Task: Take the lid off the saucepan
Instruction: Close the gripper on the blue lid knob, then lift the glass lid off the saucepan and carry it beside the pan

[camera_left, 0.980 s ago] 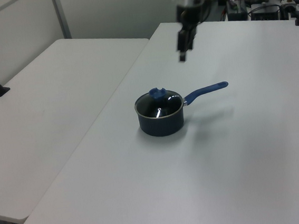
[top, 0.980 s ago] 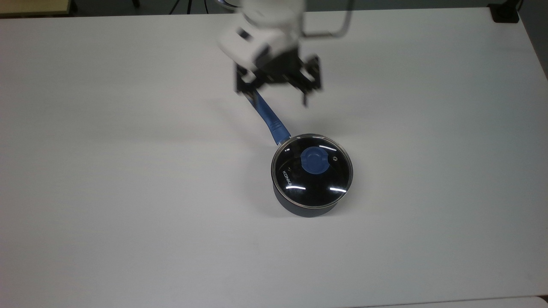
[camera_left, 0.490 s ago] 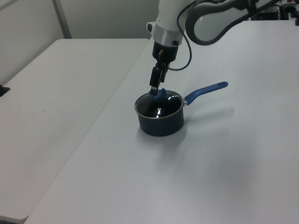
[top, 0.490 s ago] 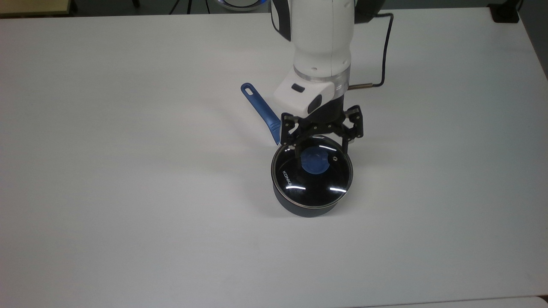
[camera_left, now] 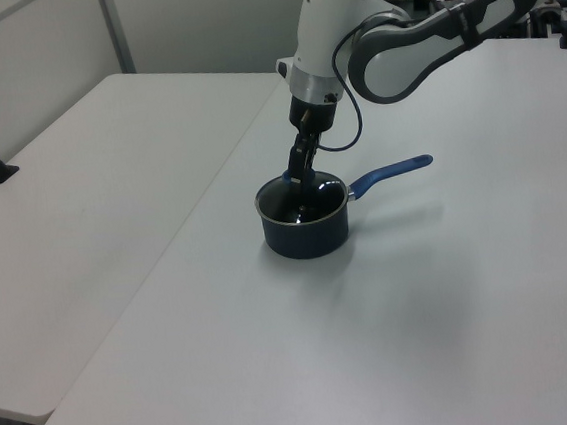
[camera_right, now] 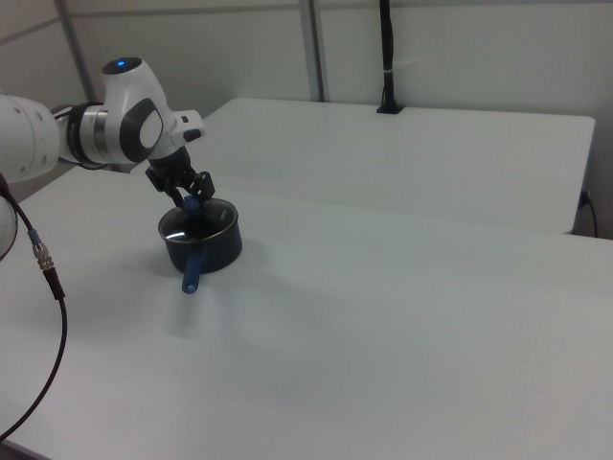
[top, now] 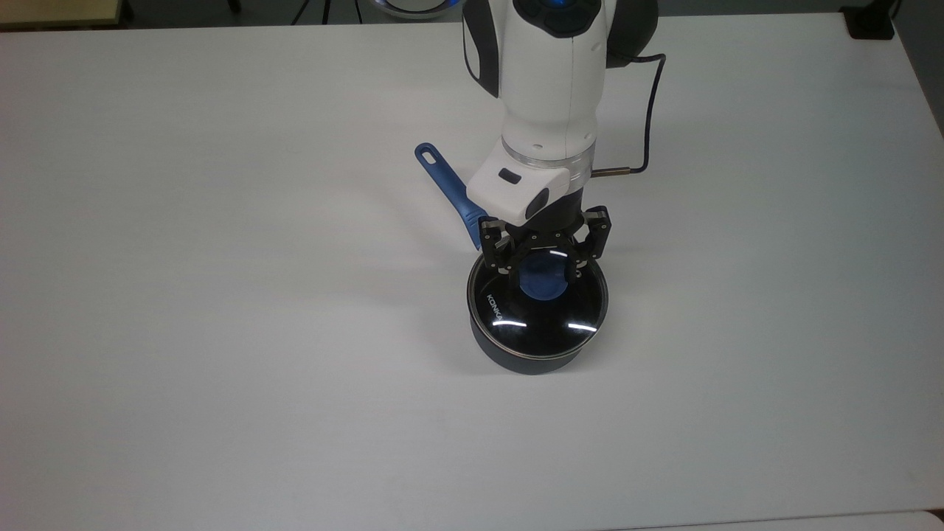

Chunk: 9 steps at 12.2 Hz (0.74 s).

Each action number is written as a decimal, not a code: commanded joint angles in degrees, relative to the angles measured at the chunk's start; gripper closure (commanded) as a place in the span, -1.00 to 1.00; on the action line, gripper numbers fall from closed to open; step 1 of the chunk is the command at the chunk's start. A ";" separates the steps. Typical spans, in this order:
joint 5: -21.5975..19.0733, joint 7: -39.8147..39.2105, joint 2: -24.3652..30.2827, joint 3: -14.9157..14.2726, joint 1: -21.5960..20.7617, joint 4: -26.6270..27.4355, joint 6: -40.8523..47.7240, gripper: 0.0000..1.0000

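Resting place: white table (top: 221, 295), with the saucepan (top: 537, 352) standing near its middle in the top view.
Saucepan: small, deep, dark pot; its long blue handle (top: 448, 190) runs toward the top view's upper left and ends in an oval hole.
Lid: glass lid (top: 537, 313) sits flat on the saucepan's rim, closing it; white "KONKA" lettering shows near the top view's left edge of the glass.
Knob: blue knob (top: 542, 280) at the lid's centre.
Gripper: black two-finger gripper (top: 543, 274) on a white arm (top: 549, 88), lowered straight over the lid.
Jaws: drawn in on either side of the blue knob, fingers (top: 510, 271) not yet clamped on it; they are still closing.
Left view: gripper (camera_left: 298, 179) down on the lid (camera_left: 300, 200), handle (camera_left: 392, 172) pointing to the left view's right.
Right view: gripper (camera_right: 192, 203) over the saucepan (camera_right: 203, 247).
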<state>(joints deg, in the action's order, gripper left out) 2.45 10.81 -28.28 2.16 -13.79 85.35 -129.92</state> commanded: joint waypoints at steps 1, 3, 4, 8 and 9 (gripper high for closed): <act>0.62 0.53 -0.55 -0.76 -0.62 -1.24 -0.51 0.05; 0.80 0.35 0.41 -0.84 -0.36 -1.15 -0.42 0.18; 0.71 0.35 1.72 -0.93 -0.01 -0.98 -0.25 0.19; 0.45 -4.98 8.22 -0.41 8.05 3.30 4.58 0.19; 0.27 -7.18 10.76 -0.41 11.04 7.24 4.59 0.19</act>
<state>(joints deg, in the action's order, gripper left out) 2.51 8.44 -23.98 1.33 -8.16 84.61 -126.54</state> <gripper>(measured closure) 0.396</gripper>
